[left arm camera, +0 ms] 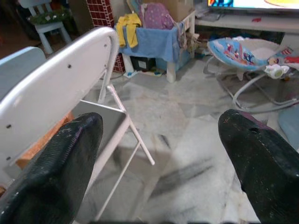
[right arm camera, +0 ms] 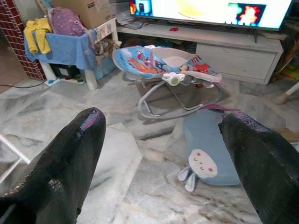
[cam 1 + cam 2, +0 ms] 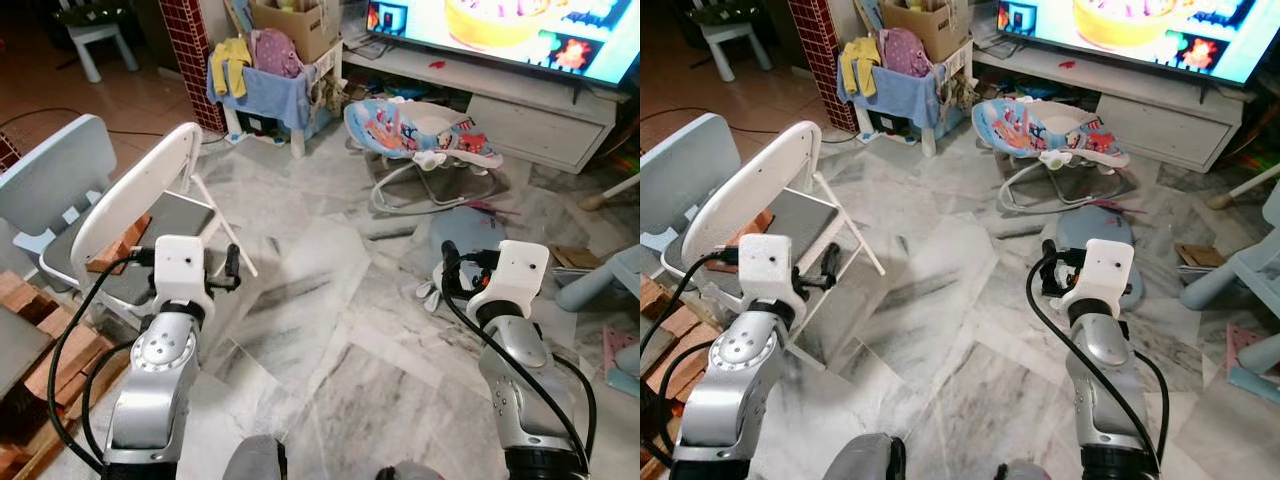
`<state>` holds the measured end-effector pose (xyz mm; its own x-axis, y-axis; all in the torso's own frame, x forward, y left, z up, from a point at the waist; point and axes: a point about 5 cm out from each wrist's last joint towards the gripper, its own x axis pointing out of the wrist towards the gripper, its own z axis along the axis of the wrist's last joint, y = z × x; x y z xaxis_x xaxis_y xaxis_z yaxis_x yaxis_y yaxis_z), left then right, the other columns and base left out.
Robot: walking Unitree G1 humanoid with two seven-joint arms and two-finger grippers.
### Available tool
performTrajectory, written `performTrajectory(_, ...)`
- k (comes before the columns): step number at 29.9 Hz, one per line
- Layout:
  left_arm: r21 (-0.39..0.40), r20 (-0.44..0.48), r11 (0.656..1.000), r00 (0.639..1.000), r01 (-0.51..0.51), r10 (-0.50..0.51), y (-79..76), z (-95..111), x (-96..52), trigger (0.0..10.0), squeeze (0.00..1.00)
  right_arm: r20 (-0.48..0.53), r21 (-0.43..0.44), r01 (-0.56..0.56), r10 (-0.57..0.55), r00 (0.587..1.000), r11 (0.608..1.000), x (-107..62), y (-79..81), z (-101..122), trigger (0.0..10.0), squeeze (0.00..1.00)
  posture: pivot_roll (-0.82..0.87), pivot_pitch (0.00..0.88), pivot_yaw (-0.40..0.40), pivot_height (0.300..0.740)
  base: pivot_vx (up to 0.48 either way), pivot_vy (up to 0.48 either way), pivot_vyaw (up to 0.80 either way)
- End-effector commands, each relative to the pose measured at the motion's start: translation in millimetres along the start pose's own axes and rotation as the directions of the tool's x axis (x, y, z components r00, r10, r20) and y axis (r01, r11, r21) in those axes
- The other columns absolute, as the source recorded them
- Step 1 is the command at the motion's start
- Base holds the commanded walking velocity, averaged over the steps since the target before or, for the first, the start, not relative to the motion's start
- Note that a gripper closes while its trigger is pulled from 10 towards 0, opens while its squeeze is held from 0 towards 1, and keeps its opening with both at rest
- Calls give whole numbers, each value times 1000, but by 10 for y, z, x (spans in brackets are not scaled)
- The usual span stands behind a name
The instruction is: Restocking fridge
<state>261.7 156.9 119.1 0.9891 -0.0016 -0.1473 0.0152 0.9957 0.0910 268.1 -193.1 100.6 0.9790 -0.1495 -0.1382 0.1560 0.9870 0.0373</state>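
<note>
Grippers: left gripper [image 1: 159,154] spread | right gripper [image 2: 163,154] spread | chairs: four

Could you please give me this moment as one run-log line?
left gripper: open, empty, by white folding chair | right gripper: open, empty, over marble floor | ahead: baby bouncer

2 end effectors [image 3: 232,268] [image 3: 447,262] — 4 chairs [image 3: 140,200] [image 3: 50,190] — 1 baby bouncer [image 3: 420,135], 1 television [image 3: 520,30]

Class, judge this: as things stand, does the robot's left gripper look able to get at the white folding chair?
Probably yes: the left gripper, fingers open, hangs right beside the white folding chair, with nothing between them.
</note>
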Motion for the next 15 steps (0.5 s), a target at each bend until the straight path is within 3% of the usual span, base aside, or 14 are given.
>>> performTrajectory(1,24,-8,1000,1000,-9,9,41,-21,9,10000,0,5,13,-16,16,1000,1000,29,43,17,10000,0,83,71,9,740,0,480,0)
performTrajectory(9,44,7,999,1000,-18,18,10,-18,0,10000,0,7,4,-10,10,1000,1000,45,16,19,10000,0,84,70,4,740,0,480,0)
performTrajectory(15,63,39,998,999,-25,22,-10,12,-1,10000,0,14,-4,-23,23,1000,1000,75,73,33,10000,0,84,75,5,740,0,48,84)
